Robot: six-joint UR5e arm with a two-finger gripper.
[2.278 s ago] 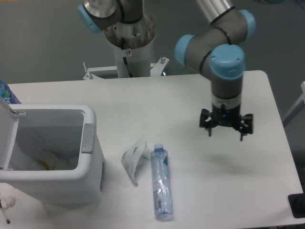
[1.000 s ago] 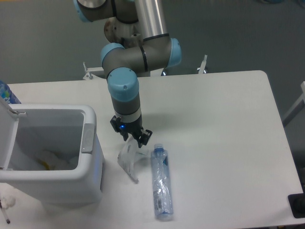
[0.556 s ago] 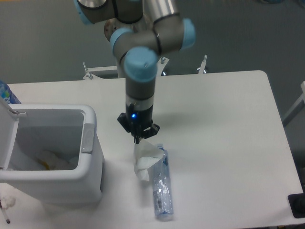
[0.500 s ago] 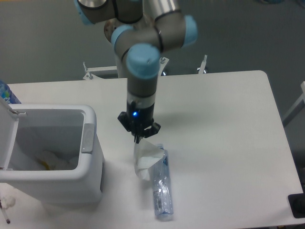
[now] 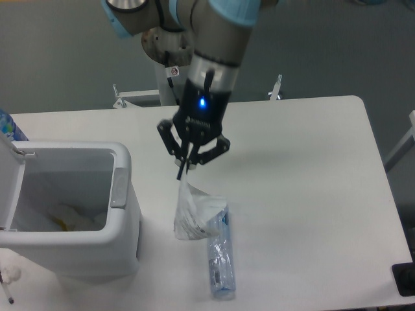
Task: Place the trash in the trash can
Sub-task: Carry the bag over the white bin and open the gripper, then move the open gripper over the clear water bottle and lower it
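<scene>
Fixed camera, gripper (image 5: pixel 187 167): we see the tips pinched shut on the wrapper's top corner.
Wrapper (image 5: pixel 196 212): dangling below the tips, clear of the table, overlapping the bottle (image 5: pixel 220 264) lying behind it.
Trash can (image 5: pixel 71 207): lid open, off to the wrapper's left; we'd carry it that way.

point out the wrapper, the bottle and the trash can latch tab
wrapper (image 5: pixel 194 217), fixed camera view, on its crumpled middle, hanging from the end effector (image 5: pixel 185 170)
bottle (image 5: pixel 220 269), fixed camera view, on its clear body below the wrapper
latch tab (image 5: pixel 119 187), fixed camera view, on the grey tab's middle at the trash can's rim
</scene>
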